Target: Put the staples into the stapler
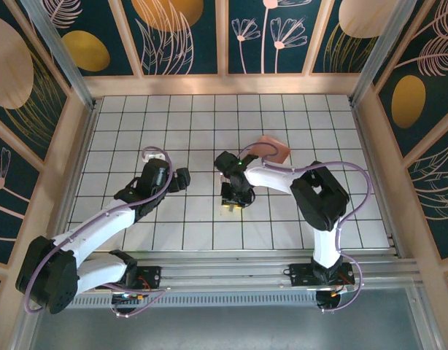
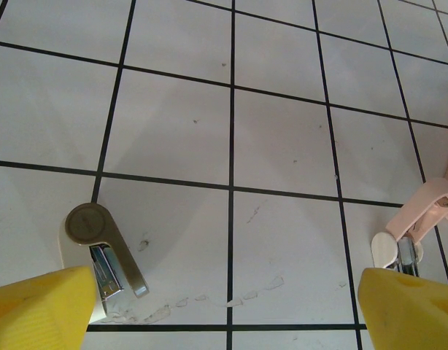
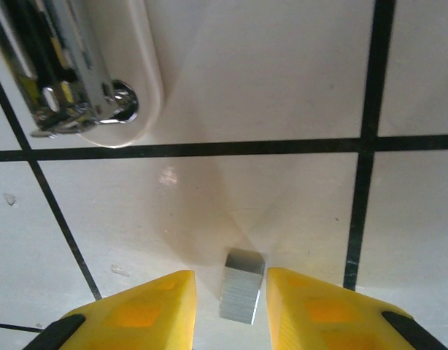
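The staples (image 3: 242,286), a small silver-grey block, lie on a white tile between the yellow fingers of my right gripper (image 3: 231,284). The jaws straddle the block closely, with a narrow gap still showing on each side. Just beyond it lies the stapler (image 3: 100,73), with a white rounded base and a chrome magazine. The stapler (image 2: 421,215) also appears at the right edge of the left wrist view, its pale pink top raised. From above, my right gripper (image 1: 235,204) points down at mid table. My left gripper (image 1: 184,179) hangs to its left, wide open and empty (image 2: 225,292).
A taupe-and-silver stapler-like object (image 2: 103,248) lies on the tile by my left gripper's left finger. A salmon-pink tray (image 1: 273,149) sits behind the right arm. Wooden walls (image 1: 78,146) fence the white tiled floor (image 1: 341,138) on three sides.
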